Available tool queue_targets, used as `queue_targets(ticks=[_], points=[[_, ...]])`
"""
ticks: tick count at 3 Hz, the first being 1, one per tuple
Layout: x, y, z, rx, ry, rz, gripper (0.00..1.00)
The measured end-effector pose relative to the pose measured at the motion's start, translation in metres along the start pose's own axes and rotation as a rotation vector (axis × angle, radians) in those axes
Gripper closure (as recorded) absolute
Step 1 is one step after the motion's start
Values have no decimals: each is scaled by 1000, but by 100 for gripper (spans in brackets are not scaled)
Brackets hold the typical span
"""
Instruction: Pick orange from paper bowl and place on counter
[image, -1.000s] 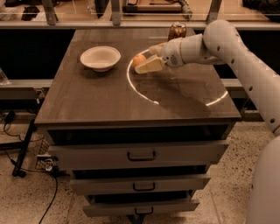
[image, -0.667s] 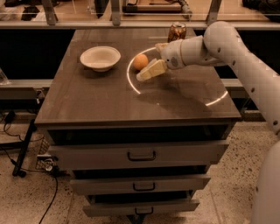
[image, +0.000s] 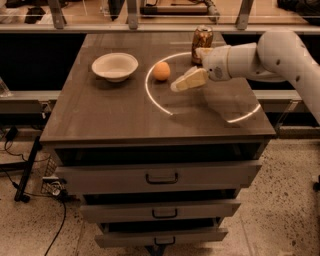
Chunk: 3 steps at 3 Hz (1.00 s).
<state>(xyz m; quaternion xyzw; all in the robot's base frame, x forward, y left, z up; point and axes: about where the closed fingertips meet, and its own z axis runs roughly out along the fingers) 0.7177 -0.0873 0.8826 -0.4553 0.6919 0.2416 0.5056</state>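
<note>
The orange (image: 161, 71) sits on the counter (image: 120, 115), just inside the left arc of the glowing white circle. The white paper bowl (image: 115, 66) stands empty to its left, a short gap away. My gripper (image: 186, 70) is just right of the orange and apart from it, hovering low over the counter. It is open and holds nothing. One pale finger (image: 189, 80) points left toward the orange.
A brownish-gold drink can (image: 202, 38) stands at the back of the counter, right behind my gripper. My white arm (image: 270, 55) reaches in from the right. A railing runs behind the counter, and drawers (image: 161, 176) sit below its front edge.
My gripper was around the orange a second ago. It has let the orange go on the counter and pulled back to the right. The orange stays where it was set.
</note>
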Motion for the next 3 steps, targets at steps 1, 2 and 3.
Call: queue_targets(ticks=[1,2,3], points=[[-15,-13,-52,90,-102,-12,0],[-56,-34,-119,206,-188,-98,0],[-56,-34,-119,206,-188,-98,0]])
